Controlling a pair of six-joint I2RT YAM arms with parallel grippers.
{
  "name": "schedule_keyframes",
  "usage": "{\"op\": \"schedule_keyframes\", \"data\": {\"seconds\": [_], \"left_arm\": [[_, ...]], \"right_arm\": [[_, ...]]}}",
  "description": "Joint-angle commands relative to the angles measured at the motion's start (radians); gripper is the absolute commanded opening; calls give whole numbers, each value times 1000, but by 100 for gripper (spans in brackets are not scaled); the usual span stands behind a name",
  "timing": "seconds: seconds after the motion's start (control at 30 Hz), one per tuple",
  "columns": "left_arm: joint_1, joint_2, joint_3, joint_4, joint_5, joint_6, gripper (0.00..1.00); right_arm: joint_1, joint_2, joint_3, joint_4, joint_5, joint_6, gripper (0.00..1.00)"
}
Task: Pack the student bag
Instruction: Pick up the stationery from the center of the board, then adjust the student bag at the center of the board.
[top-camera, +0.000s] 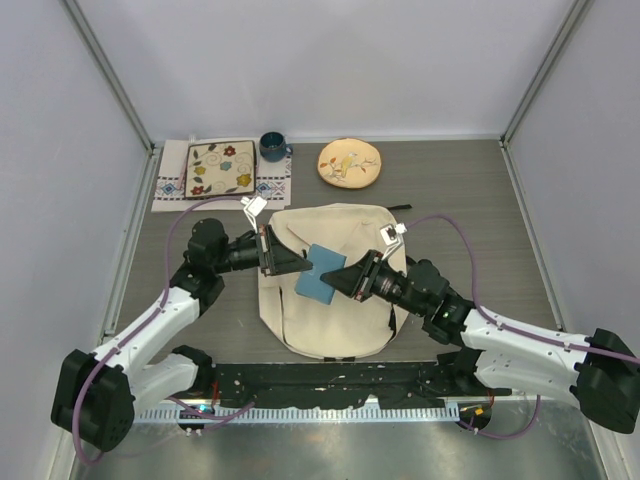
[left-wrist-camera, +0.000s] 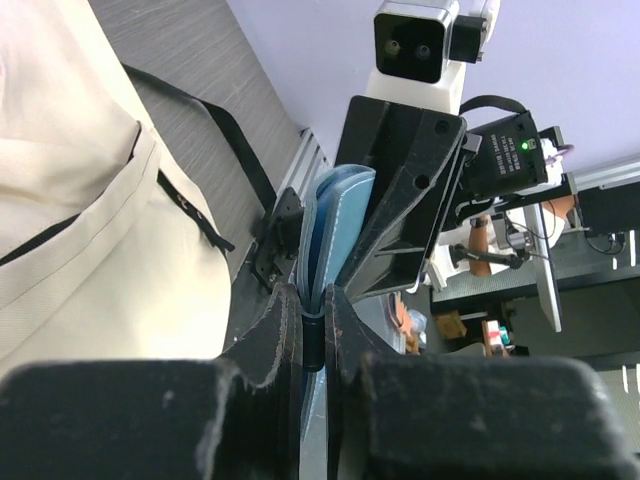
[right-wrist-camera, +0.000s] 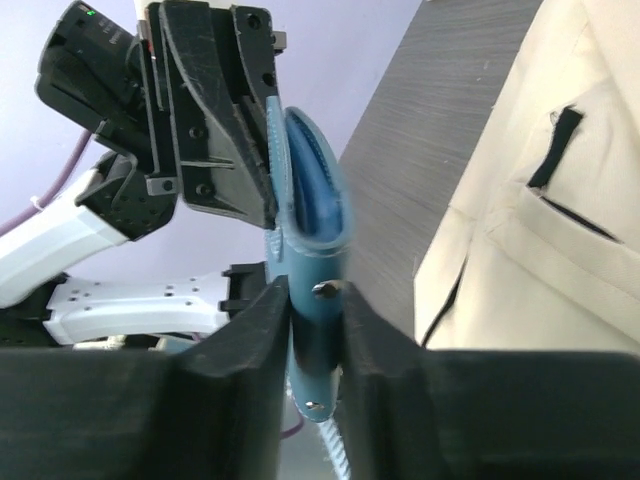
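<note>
Light in the overhead view is bright, even and diffuse. The grey worktop (top-camera: 480, 200) carries only faint, soft-edged shadows under both arms, and the metal strip (top-camera: 350, 445) along its near edge shows a mild sheen. The enclosure posts (top-camera: 110, 80) lean outward toward the corners, a wide-lens bend. In the left wrist view the left hand (left-wrist-camera: 312, 325) is dark and blurred close to the lens, while the blue pouch (left-wrist-camera: 338, 215) pinched in it turns sharper ahead of the fingertips. The student bag (left-wrist-camera: 70, 200), off to that hand's left, is nearly washed out. The right hand (right-wrist-camera: 315, 300) is likewise dim and soft-edged, with the bag bright beside it.
</note>
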Motion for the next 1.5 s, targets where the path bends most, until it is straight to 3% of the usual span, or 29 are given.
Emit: {"op": "schedule_keyframes", "data": {"seconds": [0.0,0.07,0.13,0.17,0.27,0.37,0.5,0.67,0.9,1.13,1.47], "left_arm": [[-2,-10,43,-6,27,41,0],[-2,-12,40,-14,18,46,0],[-2,-12,40,-31,7,51,4],[-2,-12,42,-46,-4,58,24],[-2,-15,60,-130,-57,101,57],[-2,-35,85,-233,-132,161,77],[-2,-58,134,-431,-266,247,87],[-2,-1,201,-557,-373,328,89],[-16,146,315,-707,-478,376,89],[-106,231,375,-769,-634,364,83],[-157,347,428,-786,-778,338,77]], "right_arm": [[5,-11,7,97,-19,4,21],[4,-20,0,97,-15,7,12],[5,-26,-6,94,-10,8,9],[7,-33,-6,91,-6,8,8],[4,-53,-14,58,31,8,5],[4,-110,-22,-39,136,-4,1],[4,-260,-25,-247,324,-1,1],[4,-415,-43,-478,528,25,1],[5,-552,-57,-656,636,71,1],[5,-552,-51,-657,634,67,1],[5,-363,9,-564,623,30,1]]}}
